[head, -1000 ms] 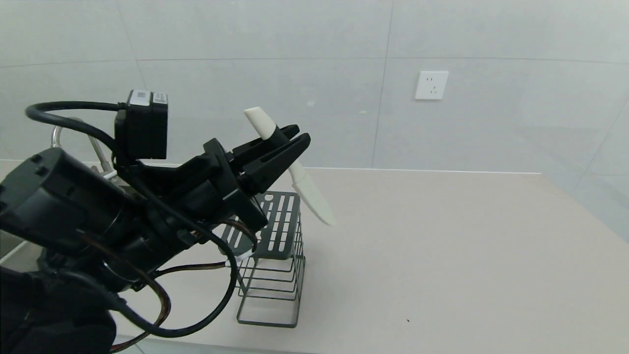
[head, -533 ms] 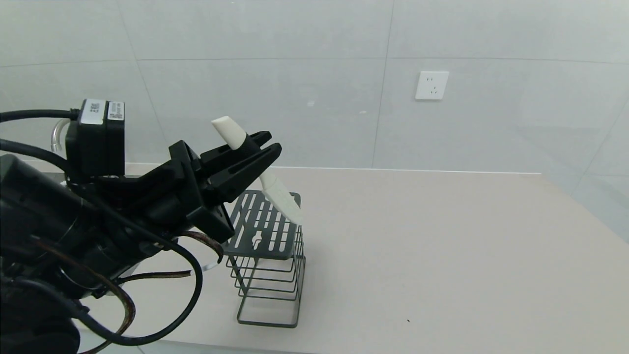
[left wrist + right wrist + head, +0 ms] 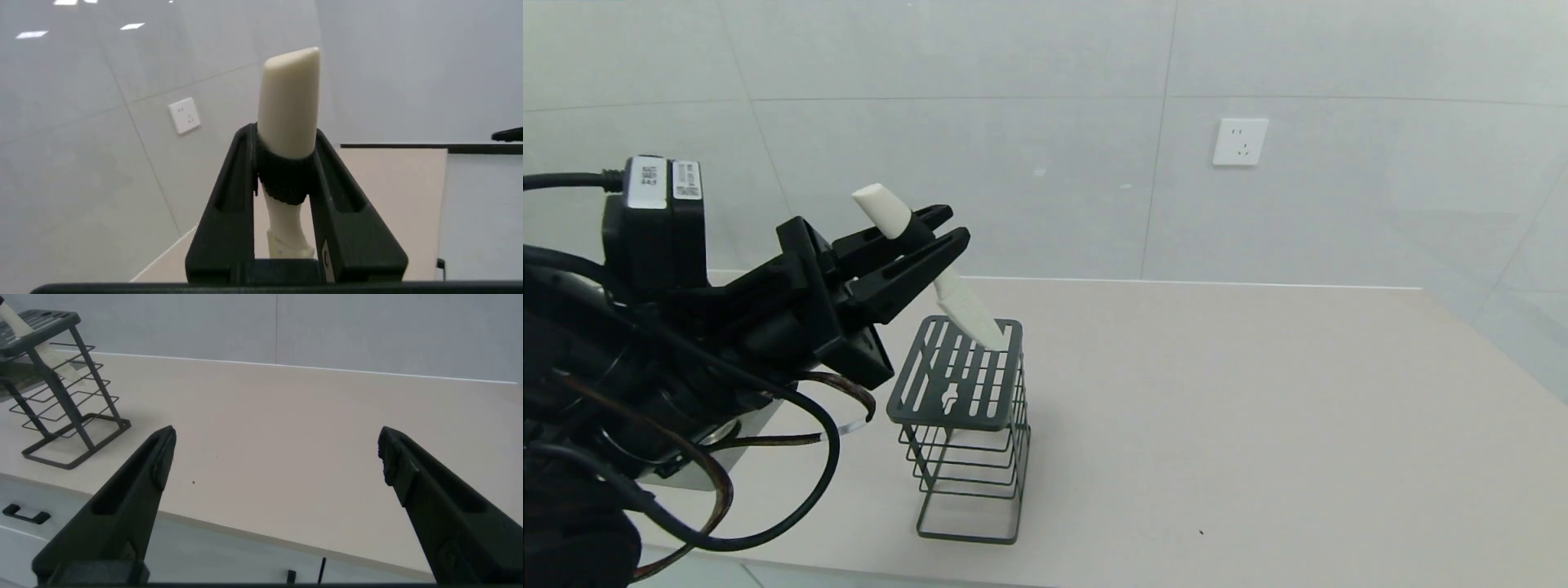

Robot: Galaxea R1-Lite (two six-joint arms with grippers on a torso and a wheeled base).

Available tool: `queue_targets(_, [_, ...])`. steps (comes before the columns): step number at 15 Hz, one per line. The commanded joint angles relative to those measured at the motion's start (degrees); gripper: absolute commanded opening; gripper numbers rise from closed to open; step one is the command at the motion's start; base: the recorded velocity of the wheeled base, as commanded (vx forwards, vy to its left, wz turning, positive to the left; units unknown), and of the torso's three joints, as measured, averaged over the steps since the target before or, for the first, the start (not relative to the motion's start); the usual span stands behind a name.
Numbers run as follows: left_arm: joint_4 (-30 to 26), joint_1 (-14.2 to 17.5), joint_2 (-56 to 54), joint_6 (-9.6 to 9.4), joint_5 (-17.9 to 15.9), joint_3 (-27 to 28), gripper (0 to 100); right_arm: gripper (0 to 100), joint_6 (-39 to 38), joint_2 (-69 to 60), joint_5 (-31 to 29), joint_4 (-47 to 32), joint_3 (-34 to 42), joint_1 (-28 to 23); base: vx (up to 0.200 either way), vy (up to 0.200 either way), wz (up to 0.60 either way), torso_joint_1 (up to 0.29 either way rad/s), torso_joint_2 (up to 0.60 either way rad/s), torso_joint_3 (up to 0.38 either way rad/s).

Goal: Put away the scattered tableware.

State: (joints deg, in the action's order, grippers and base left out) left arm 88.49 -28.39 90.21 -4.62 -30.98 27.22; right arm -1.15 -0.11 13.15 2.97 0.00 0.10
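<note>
The desk (image 3: 1258, 392) carries the wire rack (image 3: 968, 457) at about 7 o'clock from its middle. My left fingers (image 3: 935, 241) pinch the white knife (image 3: 964, 309) at its dark collar, handle up at 11 o'clock and blade toward 5. Over the last second the arm has swung the knife back from beyond the rack, so the tip now meets the slotted top's far edge. Whether it has entered a slot, I can't tell. Insertion looks close. My right fingers (image 3: 139, 490) hang spread, holding nothing.

Black arm (image 3: 645, 359), tapered fingers (image 3: 907, 269), looping black cables (image 3: 832, 461), white labels (image 3: 662, 181).
</note>
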Motion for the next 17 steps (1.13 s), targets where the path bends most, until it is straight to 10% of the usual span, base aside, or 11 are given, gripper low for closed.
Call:
queue_targets(1, [-0.7, 1.4, -0.1, -0.39, 0.0, 0.2, 0, 100, 0.0, 0.1, 0.0, 0.0, 0.0, 0.0, 0.000, 0.000, 0.00, 0.000, 0.00, 0.000])
queue_targets(5, [-8.9, -0.4, 0.2, -5.75, 0.0, 2.7, 0, 100, -0.3, 0.1, 0.0, 0.1, 0.0, 0.0, 0.000, 0.000, 0.00, 0.000, 0.00, 0.000])
queue_targets(17, [-26.0, -2.6, -2.1, -7.16, 6.5, 13.9, 0, 100, -0.4, 0.1, -0.1, 0.1, 0.0, 0.0, 0.000, 0.000, 0.00, 0.000, 0.00, 0.000])
